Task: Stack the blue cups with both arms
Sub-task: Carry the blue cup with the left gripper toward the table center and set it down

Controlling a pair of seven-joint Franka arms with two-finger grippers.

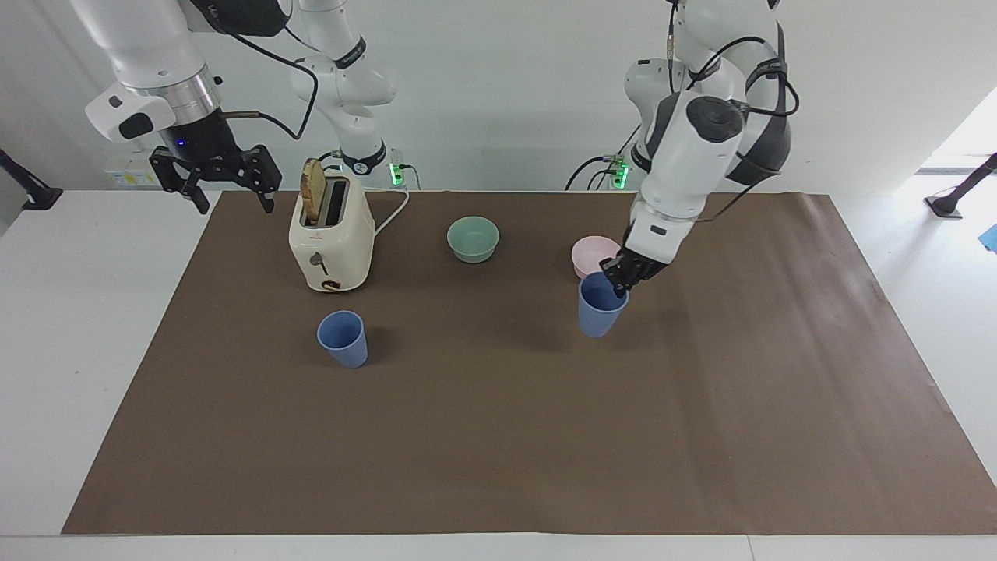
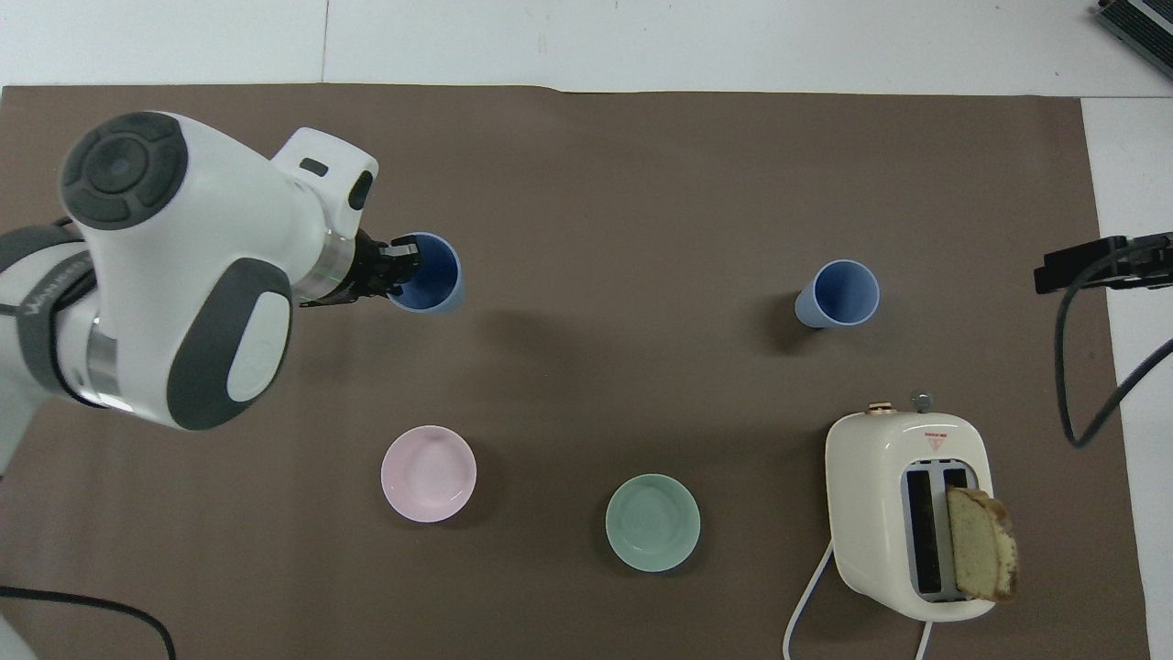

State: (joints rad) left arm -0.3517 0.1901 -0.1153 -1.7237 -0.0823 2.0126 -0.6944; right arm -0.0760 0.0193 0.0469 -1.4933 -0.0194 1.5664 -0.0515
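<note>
Two cups (image 1: 342, 338) (image 1: 600, 306) periwinkle blue; bowls mint green (image 1: 473, 238) and pale pink (image 2: 428, 473); toaster (image 1: 330, 235) cream; table cover (image 1: 498, 436) plain brown.

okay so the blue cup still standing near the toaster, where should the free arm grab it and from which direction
Pinch the rim of the standing blue cup, one finger inside the open mouth and one outside, coming down from above. It stands upright, mouth up, with bare mat around it. The toaster is nearer the robots, so a top approach probably avoids it. The right end effector waits open beside the toaster.
</note>
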